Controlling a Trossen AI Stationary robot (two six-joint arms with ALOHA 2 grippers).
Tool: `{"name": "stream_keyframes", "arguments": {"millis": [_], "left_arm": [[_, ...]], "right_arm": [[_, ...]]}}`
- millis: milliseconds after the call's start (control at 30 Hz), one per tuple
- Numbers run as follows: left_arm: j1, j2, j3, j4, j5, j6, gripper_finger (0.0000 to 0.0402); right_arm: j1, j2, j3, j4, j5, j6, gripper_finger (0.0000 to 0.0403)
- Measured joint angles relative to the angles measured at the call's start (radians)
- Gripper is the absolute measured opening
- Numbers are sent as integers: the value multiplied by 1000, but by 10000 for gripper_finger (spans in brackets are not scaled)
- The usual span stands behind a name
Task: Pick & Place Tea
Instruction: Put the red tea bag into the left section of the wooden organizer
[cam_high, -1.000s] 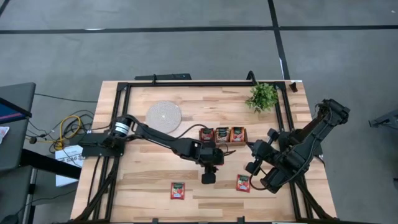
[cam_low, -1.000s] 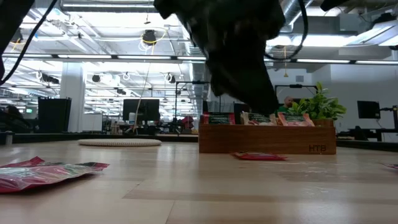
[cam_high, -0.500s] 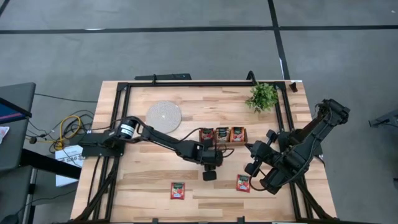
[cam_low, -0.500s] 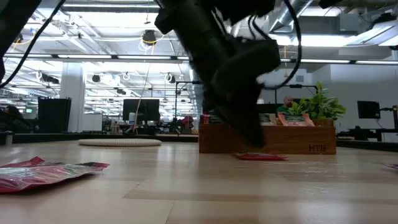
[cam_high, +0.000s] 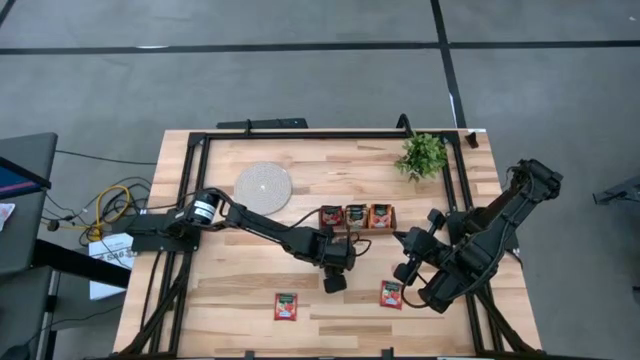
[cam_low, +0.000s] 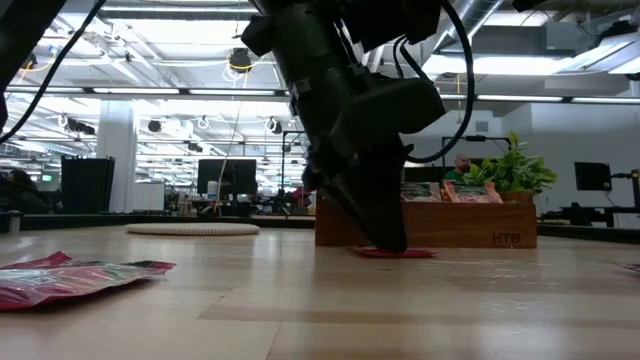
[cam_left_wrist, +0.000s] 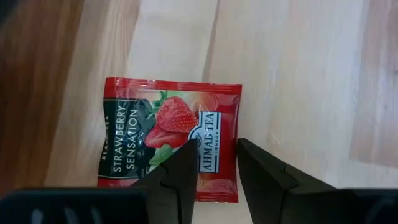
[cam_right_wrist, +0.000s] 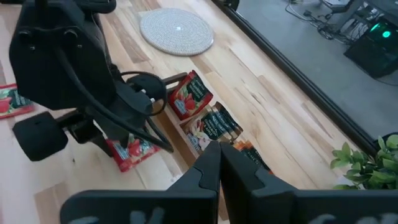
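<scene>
A red strawberry tea sachet (cam_left_wrist: 168, 146) lies flat on the table just in front of the wooden tray (cam_high: 357, 228), seen also in the low view (cam_low: 412, 253) and the right wrist view (cam_right_wrist: 127, 155). My left gripper (cam_left_wrist: 217, 167) is open, pointing down, with its fingertips on either side of the sachet's edge (cam_low: 385, 240). In the high view the left gripper (cam_high: 340, 258) hides that sachet. Several more sachets stand upright in the tray. Two red sachets (cam_high: 286, 306) (cam_high: 391, 294) lie flat nearer the table's near edge. My right gripper (cam_right_wrist: 219, 155) is shut and waits right of centre (cam_high: 403, 262). My left gripper comes at the red sachet from above, its two fingers (cam_left_wrist: 183, 171) astride the sachet's edge beside the white label (cam_left_wrist: 208, 143). The sachet lies flat on the table. I cannot tell whether the fingertips touch it.
A round grey-white disc (cam_high: 263, 184) lies at the far left of the table and a small green plant (cam_high: 422, 155) at the far right. A black frame (cam_high: 300, 135) runs around the table. The low view shows one near sachet (cam_low: 70, 275) at its left.
My left gripper has come down from above the table to the red sachet in front of the tray, shifting a little toward the table's left as it sank. The right arm has kept still.
</scene>
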Motion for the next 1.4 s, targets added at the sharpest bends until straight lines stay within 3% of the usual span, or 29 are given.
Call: {"name": "stream_keyframes", "arguments": {"millis": [467, 767, 933, 1400], "left_arm": [[-59, -61, -7, -243, 9, -195, 105], [-86, -199, 67, -343, -138, -235, 105], [-54, -213, 68, -453, -185, -232, 105], [0, -204, -86, -477, -157, -231, 111]], "right_arm": [[5, 0, 0, 45, -1, -29, 0], [4, 0, 0, 58, -1, -29, 0], [4, 0, 0, 61, -1, -29, 0], [4, 0, 0, 57, -1, -30, 0]]}}
